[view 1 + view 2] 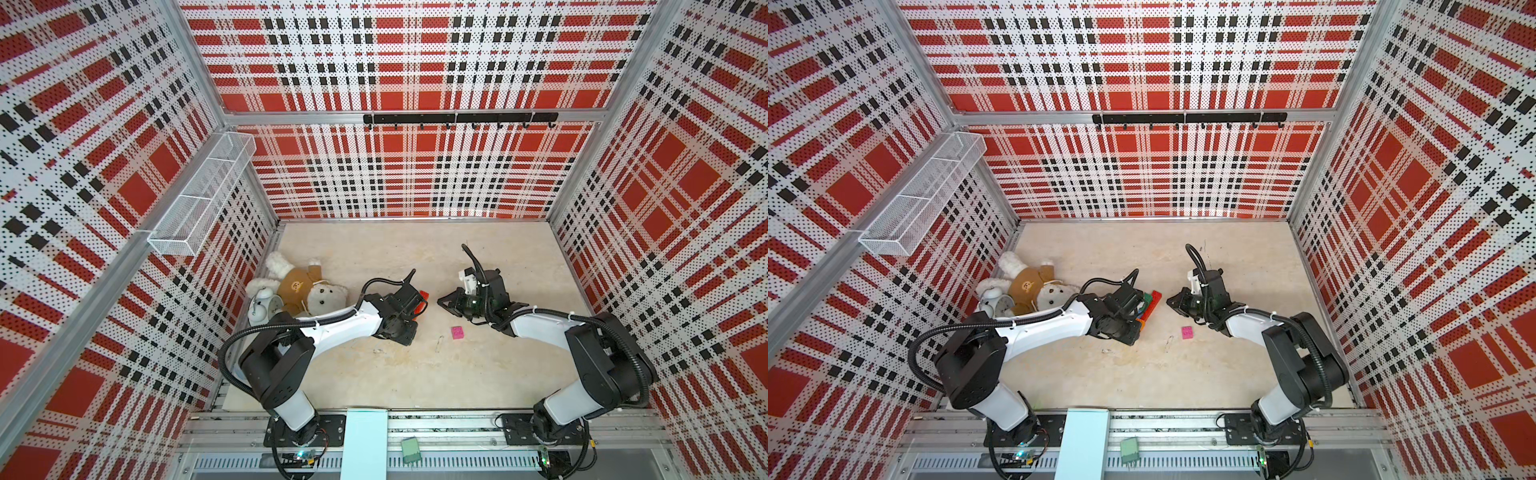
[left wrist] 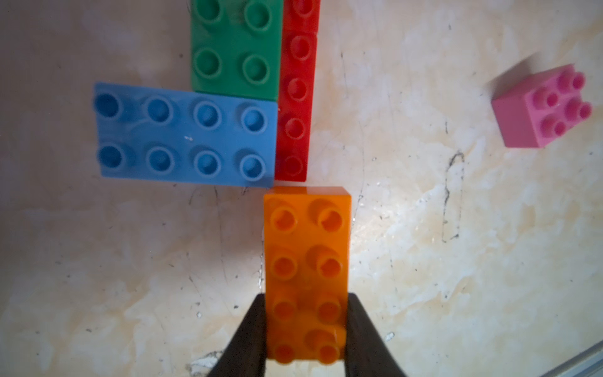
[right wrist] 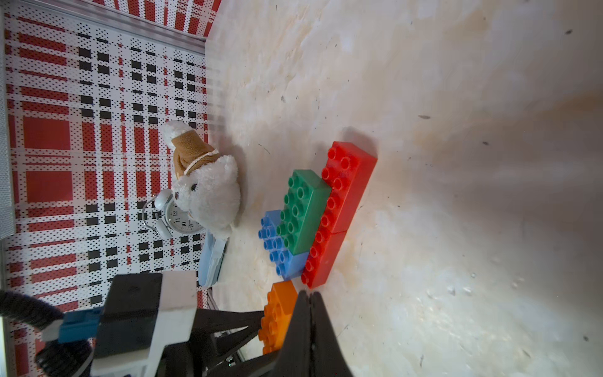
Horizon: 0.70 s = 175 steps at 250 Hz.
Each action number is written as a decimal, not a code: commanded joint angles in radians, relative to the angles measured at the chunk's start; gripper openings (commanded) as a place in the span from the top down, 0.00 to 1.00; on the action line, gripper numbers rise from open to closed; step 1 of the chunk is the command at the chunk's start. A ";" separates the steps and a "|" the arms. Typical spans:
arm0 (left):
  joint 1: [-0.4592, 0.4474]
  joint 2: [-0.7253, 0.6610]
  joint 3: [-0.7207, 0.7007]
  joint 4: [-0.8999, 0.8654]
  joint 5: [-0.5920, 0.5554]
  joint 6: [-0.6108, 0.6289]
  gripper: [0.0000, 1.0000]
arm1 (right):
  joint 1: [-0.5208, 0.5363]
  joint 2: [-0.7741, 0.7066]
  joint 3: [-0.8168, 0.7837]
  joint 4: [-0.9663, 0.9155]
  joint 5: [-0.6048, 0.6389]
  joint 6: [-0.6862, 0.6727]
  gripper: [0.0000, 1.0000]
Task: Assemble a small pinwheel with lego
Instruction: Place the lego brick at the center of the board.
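Observation:
In the left wrist view my left gripper [image 2: 306, 305] is shut on the near end of the orange brick [image 2: 306, 235]. The brick's far end sits just short of the joined lego: a blue brick [image 2: 186, 133], a green brick [image 2: 235, 49] and a red row [image 2: 295, 104]. The pink square brick [image 2: 538, 111] lies loose to one side, also seen in both top views [image 1: 457, 332] [image 1: 1187, 332]. My right gripper [image 3: 308, 293] is shut with nothing in it. Its tips are in the air to the right of the joined lego, clear of the orange brick [image 3: 277, 313].
A white teddy bear [image 1: 307, 289] in a brown shirt and a white alarm clock [image 1: 262, 305] lie by the left wall. A wire basket [image 1: 199, 199] hangs on that wall, a black hook rail [image 1: 459, 118] on the back wall.

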 commanded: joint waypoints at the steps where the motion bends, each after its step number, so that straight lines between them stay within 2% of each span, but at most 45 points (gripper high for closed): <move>1: -0.006 0.039 0.049 -0.025 -0.047 0.033 0.89 | 0.014 0.016 0.004 0.115 -0.030 0.033 0.98; 29: -0.016 0.036 0.061 -0.033 -0.067 0.029 0.90 | 0.017 0.022 0.000 0.117 -0.025 0.030 0.98; 49: -0.029 0.026 0.054 -0.035 -0.129 0.016 0.90 | 0.017 0.031 0.005 0.101 -0.015 0.015 0.98; 94: -0.042 -0.001 0.001 0.042 -0.177 0.012 0.91 | 0.016 0.081 0.101 0.007 -0.008 -0.043 1.00; 133: -0.045 -0.004 -0.029 0.075 -0.161 0.008 0.92 | 0.000 0.107 0.142 -0.025 -0.013 -0.049 1.00; 175: -0.150 -0.029 -0.085 0.126 -0.119 0.030 0.91 | -0.064 0.050 0.100 -0.084 0.008 -0.066 1.00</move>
